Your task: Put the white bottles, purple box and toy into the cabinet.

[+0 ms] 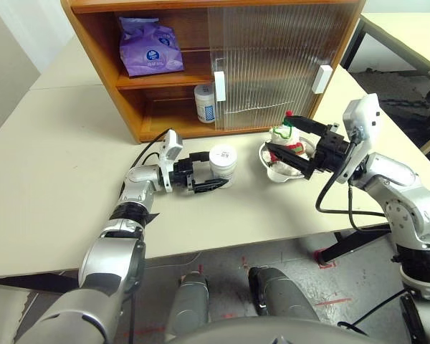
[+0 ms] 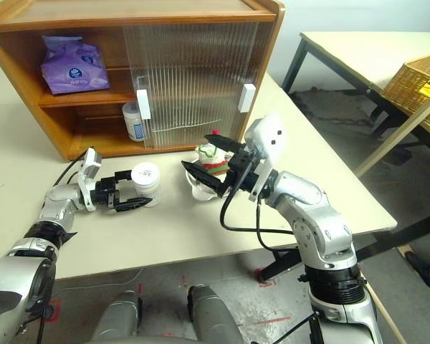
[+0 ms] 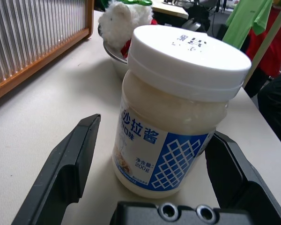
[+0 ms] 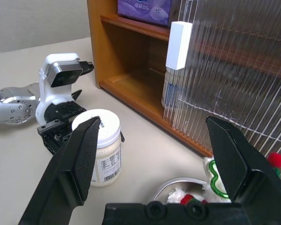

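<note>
Lavender purple box [image 1: 149,47], orange-brown cabinet [image 1: 93,43]

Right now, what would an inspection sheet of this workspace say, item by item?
Surface: pale table carrying everything.
Job's things: purple box on the cabinet's upper shelf; one white bottle on its lower shelf, partly behind a sliding door; the other white bottle on the table; toy sitting in a bowl.
Clutter: steel bowl under the toy.
Grippers: left gripper open, fingers either side of the table bottle, not closed on it; right gripper open, level with the toy.
Cables: black cables along both arms.
Surroundings: second table with a wicker basket.
</note>
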You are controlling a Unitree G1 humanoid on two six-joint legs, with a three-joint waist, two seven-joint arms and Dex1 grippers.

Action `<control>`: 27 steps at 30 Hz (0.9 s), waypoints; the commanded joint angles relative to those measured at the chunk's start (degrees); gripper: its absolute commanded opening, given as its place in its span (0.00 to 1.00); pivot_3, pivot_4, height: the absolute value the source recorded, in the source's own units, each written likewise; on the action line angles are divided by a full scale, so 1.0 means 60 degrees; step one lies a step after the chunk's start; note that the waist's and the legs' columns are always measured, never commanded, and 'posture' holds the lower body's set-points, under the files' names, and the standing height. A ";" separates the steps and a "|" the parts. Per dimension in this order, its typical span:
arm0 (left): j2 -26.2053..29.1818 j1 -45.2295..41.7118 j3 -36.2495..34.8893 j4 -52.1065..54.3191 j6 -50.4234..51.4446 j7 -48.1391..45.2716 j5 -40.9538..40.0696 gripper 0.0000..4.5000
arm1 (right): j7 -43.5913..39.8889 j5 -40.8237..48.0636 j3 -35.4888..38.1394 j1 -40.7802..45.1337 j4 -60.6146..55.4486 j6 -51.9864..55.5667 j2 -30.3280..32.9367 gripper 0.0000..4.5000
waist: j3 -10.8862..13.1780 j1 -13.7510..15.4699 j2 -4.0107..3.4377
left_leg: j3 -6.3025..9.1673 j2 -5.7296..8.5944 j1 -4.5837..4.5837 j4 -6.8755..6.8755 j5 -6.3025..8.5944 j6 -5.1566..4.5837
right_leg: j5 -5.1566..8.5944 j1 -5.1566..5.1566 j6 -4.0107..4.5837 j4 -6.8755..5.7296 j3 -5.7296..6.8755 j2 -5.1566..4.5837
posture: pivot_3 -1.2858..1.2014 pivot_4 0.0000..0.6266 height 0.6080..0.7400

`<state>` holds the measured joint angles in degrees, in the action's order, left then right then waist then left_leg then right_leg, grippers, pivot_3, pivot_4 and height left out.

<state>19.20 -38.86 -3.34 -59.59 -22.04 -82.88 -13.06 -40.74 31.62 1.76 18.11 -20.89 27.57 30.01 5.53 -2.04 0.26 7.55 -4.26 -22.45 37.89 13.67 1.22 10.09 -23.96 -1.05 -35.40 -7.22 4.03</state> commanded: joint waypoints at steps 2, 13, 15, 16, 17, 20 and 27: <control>-0.0062 -0.0076 0.0056 -0.0253 -0.0098 0.0119 0.0161 0.99 | 0.0061 0.0066 0.0135 -0.0073 -0.0181 0.0100 0.0046 1.00 | 0.0000 -0.0006 0.0000 | 0.0000 0.0000 -0.0001 0.0000 0.0000 0.0000 | 0.0000 0.0000 0.0000 0.0002 0.0000 0.0000 | 0.47 0.13 1.00; -0.0028 -0.0257 0.0111 -0.0554 -0.0243 0.0630 0.0443 0.68 | 0.0076 0.0061 0.0154 -0.0084 -0.0155 0.0054 0.0051 1.00 | -0.0005 -0.0015 -0.0008 | -0.0001 0.0001 0.0003 0.0005 -0.0005 -0.0008 | -0.0006 0.0013 -0.0009 0.0006 0.0001 0.0000 | 0.47 0.13 1.00; -0.0040 -0.0386 -0.0112 -0.0567 -0.0082 0.0862 0.0298 0.68 | 0.0057 0.0054 0.0153 -0.0090 -0.0123 0.0028 0.0045 1.00 | -0.0006 -0.0022 -0.0010 | -0.0001 0.0002 0.0008 0.0007 -0.0009 -0.0015 | -0.0006 0.0020 -0.0010 0.0007 0.0002 0.0000 | 0.47 0.13 1.00; -0.0014 -0.0465 -0.0224 -0.0591 0.0021 0.1126 0.0251 0.68 | 0.0043 0.0051 0.0152 -0.0093 -0.0104 0.0012 0.0042 1.00 | -0.0006 -0.0033 -0.0010 | -0.0001 0.0001 0.0008 0.0007 -0.0011 -0.0018 | -0.0006 0.0020 -0.0010 0.0009 0.0002 0.0000 | 0.47 0.13 1.00; 0.0034 -0.0532 -0.0295 -0.0618 0.0072 0.1405 0.0251 0.68 | 0.0029 0.0048 0.0151 -0.0097 -0.0086 -0.0004 0.0041 1.00 | -0.0006 -0.0046 -0.0010 | -0.0001 0.0001 0.0008 0.0007 -0.0013 -0.0021 | -0.0006 0.0020 -0.0010 0.0011 0.0003 0.0001 | 0.47 0.13 1.00; 0.0223 -0.0786 -0.0577 -0.0696 0.0111 0.2118 0.0155 0.68 | 0.0008 0.0021 0.0111 -0.0074 -0.0021 -0.0040 0.0010 1.00 | -0.0006 -0.0084 -0.0010 | -0.0001 0.0001 0.0007 0.0006 -0.0015 -0.0025 | -0.0006 0.0017 -0.0010 0.0012 0.0004 0.0001 | 0.47 0.14 1.00; 0.0557 -0.1250 -0.1335 -0.0838 0.0431 0.3806 -0.0057 0.68 | -0.0014 -0.0007 0.0000 -0.0012 0.0042 -0.0066 -0.0082 1.00 | -0.0006 -0.0074 -0.0010 | -0.0008 0.0002 -0.0009 -0.0011 -0.0008 -0.0017 | -0.0006 0.0008 -0.0010 0.0027 0.0009 0.0002 | 0.48 0.14 1.00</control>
<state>22.18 -45.74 -10.43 -63.73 -19.78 -61.41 -13.01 -40.42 31.60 1.90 17.93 -20.96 27.43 29.73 5.50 -2.48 0.20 7.49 -4.25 -22.57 37.81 13.66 1.10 10.07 -23.97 -1.12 -35.22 -7.17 4.04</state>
